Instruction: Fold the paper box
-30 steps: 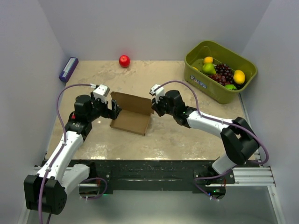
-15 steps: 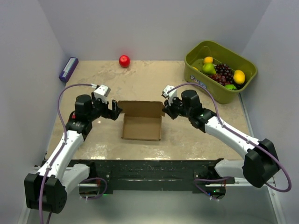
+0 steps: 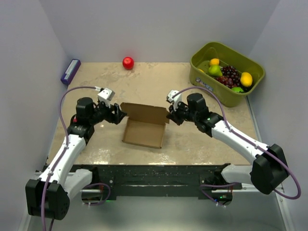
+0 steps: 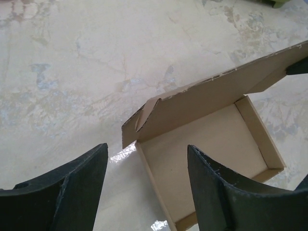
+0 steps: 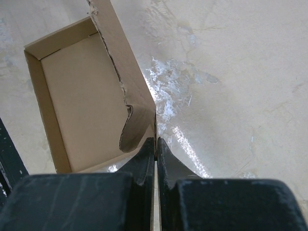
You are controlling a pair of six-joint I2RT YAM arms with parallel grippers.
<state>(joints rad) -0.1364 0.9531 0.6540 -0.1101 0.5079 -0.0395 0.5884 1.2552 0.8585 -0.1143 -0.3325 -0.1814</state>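
The brown paper box (image 3: 143, 134) lies open in the middle of the table, tray walls up and its lid (image 3: 144, 112) standing along the far side. My right gripper (image 3: 169, 115) is shut on the lid's right end; in the right wrist view the closed fingertips (image 5: 155, 144) pinch the lid's thin edge beside a curled side flap (image 5: 132, 127). My left gripper (image 3: 118, 114) is open and empty, just off the lid's left end. In the left wrist view its fingers (image 4: 77, 178) straddle the box's near left corner (image 4: 139, 144) without touching it.
An olive-green bin (image 3: 202, 79) with grapes, lemons and other fruit stands at the back right. A red apple (image 3: 128, 62) sits at the back centre. A purple box (image 3: 70, 71) lies by the left wall. The black rail runs along the near edge.
My right arm swung right with the lid's end pinched, turning the box from tilted to nearly square, then slightly back. My left gripper stayed open by the lid's left end.
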